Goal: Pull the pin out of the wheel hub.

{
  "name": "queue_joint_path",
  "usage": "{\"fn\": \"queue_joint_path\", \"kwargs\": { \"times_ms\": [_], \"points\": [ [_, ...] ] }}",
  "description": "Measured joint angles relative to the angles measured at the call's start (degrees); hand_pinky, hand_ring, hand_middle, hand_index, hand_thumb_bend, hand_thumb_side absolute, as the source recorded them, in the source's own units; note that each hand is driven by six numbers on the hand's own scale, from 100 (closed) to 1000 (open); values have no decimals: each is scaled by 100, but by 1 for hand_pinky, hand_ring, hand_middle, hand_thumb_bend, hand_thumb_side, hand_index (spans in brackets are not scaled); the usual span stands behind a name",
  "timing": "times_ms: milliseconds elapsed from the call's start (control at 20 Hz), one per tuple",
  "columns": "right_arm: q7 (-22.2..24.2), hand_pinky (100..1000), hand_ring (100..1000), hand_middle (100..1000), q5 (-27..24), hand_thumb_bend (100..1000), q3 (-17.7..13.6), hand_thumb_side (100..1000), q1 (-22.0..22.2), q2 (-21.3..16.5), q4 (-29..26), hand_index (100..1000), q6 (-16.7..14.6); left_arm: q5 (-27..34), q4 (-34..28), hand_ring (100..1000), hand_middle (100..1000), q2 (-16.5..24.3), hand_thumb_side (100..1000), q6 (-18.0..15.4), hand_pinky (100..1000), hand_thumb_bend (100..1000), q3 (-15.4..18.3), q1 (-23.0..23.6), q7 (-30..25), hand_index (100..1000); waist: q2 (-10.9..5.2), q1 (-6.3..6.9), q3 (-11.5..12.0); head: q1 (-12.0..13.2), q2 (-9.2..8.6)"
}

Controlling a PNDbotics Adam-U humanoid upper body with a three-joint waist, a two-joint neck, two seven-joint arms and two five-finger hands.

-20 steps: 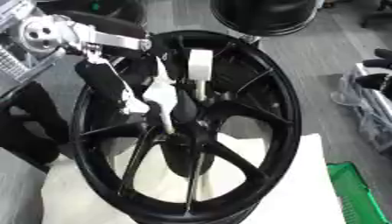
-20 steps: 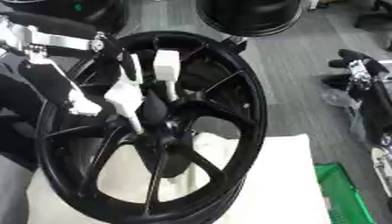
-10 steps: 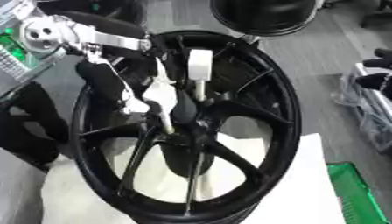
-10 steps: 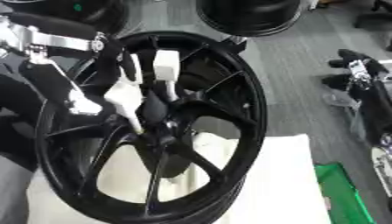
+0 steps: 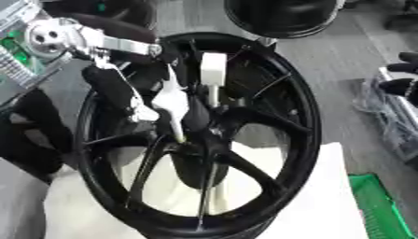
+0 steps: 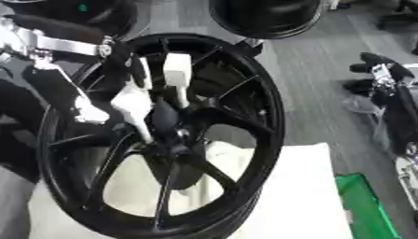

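A large black spoked wheel hub (image 5: 277, 121) lies tilted on a white cloth (image 5: 326, 196). From its centre rises a white pin (image 5: 214, 70) with a blocky head, its thin shaft running down into the hub's middle. My left arm comes in from the upper left, and my left hand (image 5: 176, 105), black with white covers, sits at the hub's centre right beside the shaft. Its dark fingers (image 5: 196, 116) are at the pin's blocky head. My right hand shows at the right edge of both views.
More black wheels (image 5: 282, 16) stand on the grey floor beyond. A green crate (image 5: 379, 205) is at the lower right. Black shapes (image 5: 32, 135) crowd the left.
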Motion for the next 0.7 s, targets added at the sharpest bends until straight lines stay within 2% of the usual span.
{"fn": "queue_joint_path", "kwargs": {
  "times_ms": [700],
  "points": [
    [12,765,654,738,8,100,19,780,-11,2,0,855,-4,-81,177,802,831,-66,329,-34,735,311,-1,40,17,811,30,-12,-20,0,-3]
  ]
}}
